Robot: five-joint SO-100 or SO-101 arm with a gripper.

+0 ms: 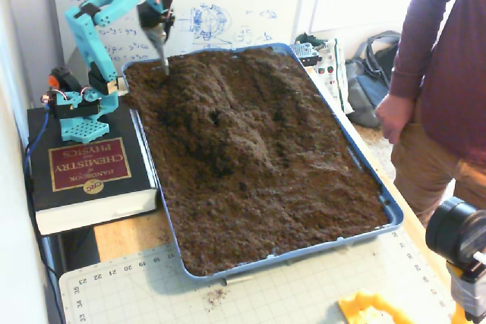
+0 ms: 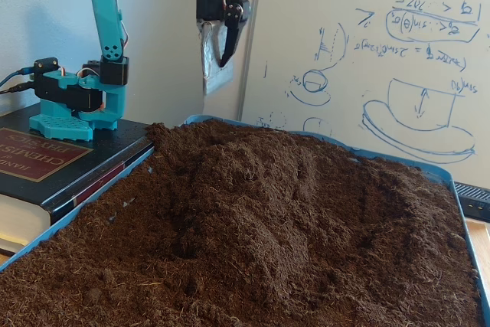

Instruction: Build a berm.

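My end effector (image 2: 217, 74) hangs in the air, blade pointing down; I cannot tell whether it is spread or pressed together. The berm (image 1: 228, 123) lies below it, further along the tray (image 1: 364, 168).

Whiteboard (image 2: 367, 59) with blue marker sketches spanning the back wall in both fixed views. Person in maroon sweater (image 1: 448, 58) standing at frame right. Pale grey cutting mat (image 1: 266, 294) lying along the bottom edge.
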